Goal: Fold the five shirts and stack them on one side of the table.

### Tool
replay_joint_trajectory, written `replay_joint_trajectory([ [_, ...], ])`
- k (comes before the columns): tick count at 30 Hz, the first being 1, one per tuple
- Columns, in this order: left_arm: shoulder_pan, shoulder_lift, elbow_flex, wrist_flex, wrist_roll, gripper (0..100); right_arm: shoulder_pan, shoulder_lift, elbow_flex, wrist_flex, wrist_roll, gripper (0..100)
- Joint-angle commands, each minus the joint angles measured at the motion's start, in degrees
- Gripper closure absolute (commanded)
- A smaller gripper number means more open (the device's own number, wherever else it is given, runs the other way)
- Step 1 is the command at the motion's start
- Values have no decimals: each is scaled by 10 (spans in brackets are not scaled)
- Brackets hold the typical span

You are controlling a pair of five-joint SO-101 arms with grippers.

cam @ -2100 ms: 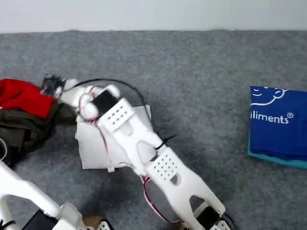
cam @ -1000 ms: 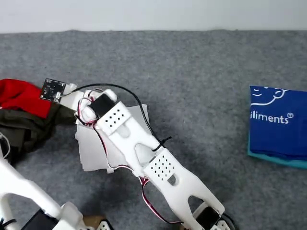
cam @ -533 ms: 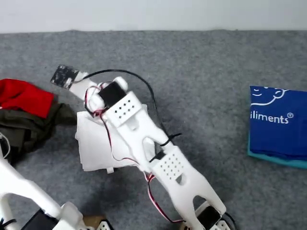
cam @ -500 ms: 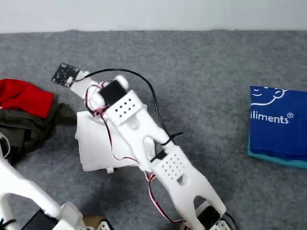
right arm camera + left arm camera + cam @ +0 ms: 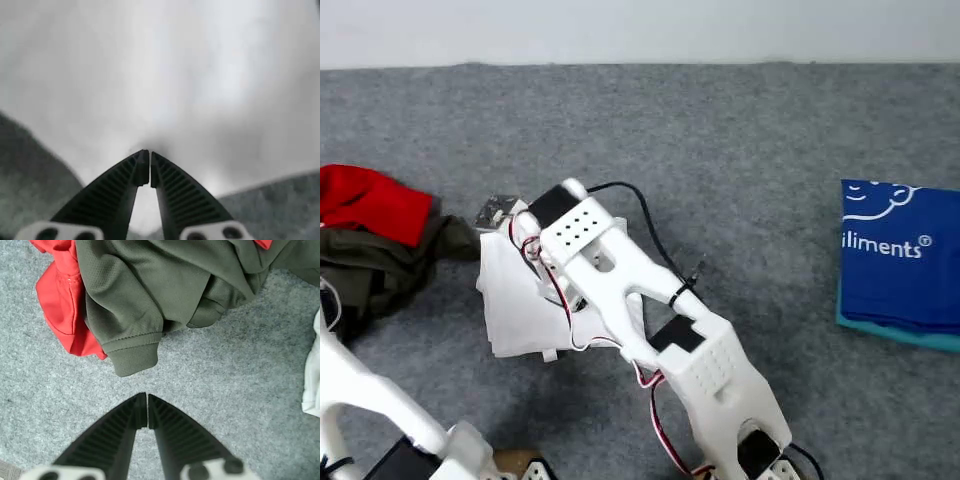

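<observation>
Right gripper (image 5: 149, 169), jaws together, over white shirt (image 5: 510, 300). Left gripper (image 5: 147, 412), jaws together, by olive shirt (image 5: 165, 290) cuff beside it. Blue shirt (image 5: 900, 290), white lettering, well apart.

Bulky white plastic right arm (image 5: 620, 290) is showing grids of small round holes on two shells, with black motor blocks (image 5: 675, 333) peeking between. A thin black cable (image 5: 640, 215) and red-and-white wires (image 5: 555, 290) are trailing along it. White left arm (image 5: 360, 390) is looking smoother. Left gripper (image 5: 147, 402) and right gripper (image 5: 149, 157) are wearing black ribbed tapered fingers on white mounts.
</observation>
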Motion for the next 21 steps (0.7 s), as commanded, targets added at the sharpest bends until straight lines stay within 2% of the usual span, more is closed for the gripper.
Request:
replay_joint_trajectory([
  [1,1,-19,-2,0,3,985,-29,20,-5,-51,-5,990],
  [5,1,-19,-2,0,3,985,-47,22,-46,-44,-7,990],
  [11,4,-19,-2,-4,2,985,-33,13,-152,81,-9,990],
  [16,4,-18,-2,-4,2,985,-6,-35,-132,80,-80,984],
  [21,4,-19,-2,-4,2,985,3,-111,-35,80,-150,845],
])
